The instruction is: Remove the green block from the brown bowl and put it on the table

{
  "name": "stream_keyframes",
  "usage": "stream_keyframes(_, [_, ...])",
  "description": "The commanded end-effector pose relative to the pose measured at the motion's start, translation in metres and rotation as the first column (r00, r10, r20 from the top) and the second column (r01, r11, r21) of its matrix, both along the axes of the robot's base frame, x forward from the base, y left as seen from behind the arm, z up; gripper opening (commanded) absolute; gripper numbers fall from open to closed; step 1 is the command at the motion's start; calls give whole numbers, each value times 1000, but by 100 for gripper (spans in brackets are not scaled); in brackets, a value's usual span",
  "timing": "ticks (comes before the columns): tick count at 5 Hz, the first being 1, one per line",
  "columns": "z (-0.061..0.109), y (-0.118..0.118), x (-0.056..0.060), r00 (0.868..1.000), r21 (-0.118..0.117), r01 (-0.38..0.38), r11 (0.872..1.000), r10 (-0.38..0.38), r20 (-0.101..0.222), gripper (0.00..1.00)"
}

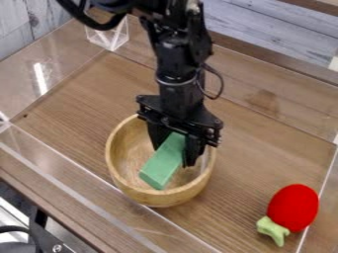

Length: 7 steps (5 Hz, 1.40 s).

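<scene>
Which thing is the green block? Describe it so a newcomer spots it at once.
On the brown wood-grain table, find the round light-brown wooden bowl beneath the black robot arm. Inside it, the flat, elongated light-green block leans up under the black gripper; unlike the red strawberry-like toy with green leaves, it's plain, straight-edged and inside the bowl.
</scene>
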State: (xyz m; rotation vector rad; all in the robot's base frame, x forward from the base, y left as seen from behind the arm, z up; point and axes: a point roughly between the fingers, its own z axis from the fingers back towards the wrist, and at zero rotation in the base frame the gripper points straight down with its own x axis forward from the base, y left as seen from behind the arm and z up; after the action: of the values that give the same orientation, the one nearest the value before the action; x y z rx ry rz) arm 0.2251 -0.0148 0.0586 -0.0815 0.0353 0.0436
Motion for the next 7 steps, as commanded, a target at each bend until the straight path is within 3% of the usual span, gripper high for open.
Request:
stream_keyframes(1, [14, 12, -3, 999, -3, -29, 1000, 29, 40, 0])
stream_keyframes(3, [37, 20, -2, 989, -23, -134, 991, 135, 55, 0])
stream_keyframes(5, [40, 3, 16, 978, -42, -198, 979, 201, 59, 0])
stream_keyframes(7, [40, 4, 16, 988, -56, -141, 988, 144, 57, 0])
